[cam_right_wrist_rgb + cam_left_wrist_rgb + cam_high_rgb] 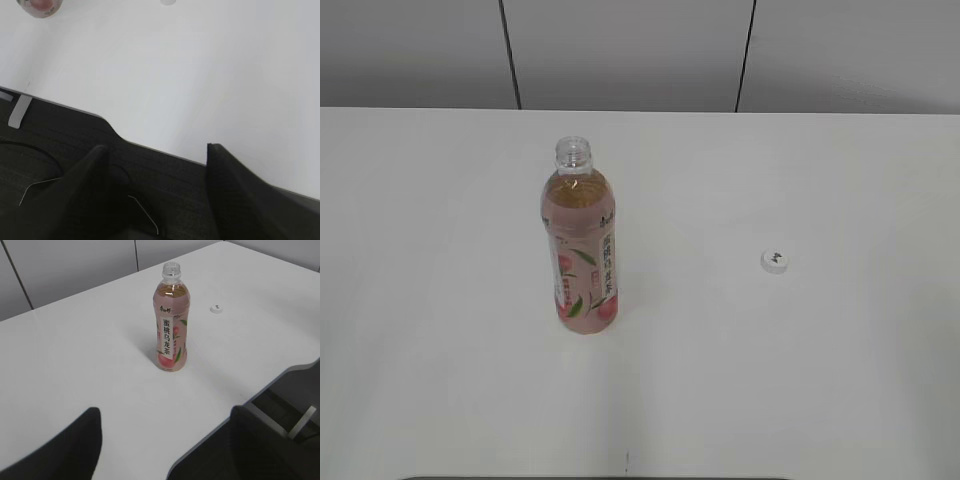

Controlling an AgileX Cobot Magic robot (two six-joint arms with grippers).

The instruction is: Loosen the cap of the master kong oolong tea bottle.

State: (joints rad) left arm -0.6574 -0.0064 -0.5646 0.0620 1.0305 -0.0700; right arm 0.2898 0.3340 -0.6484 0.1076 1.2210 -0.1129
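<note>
White table (440, 380) (bare matte top); grey panelled wall (620, 50) behind.

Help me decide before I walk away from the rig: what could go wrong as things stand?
The master kong oolong tea bottle stands upright with an open neck, so any bump could spill tea on the table. The cap lies loose, well to the bottle's right, and could get knocked away.

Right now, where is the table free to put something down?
The white table is bare left of the oolong tea bottle, in front of it, and between it and the cap. Nowhere is crowded.
</note>
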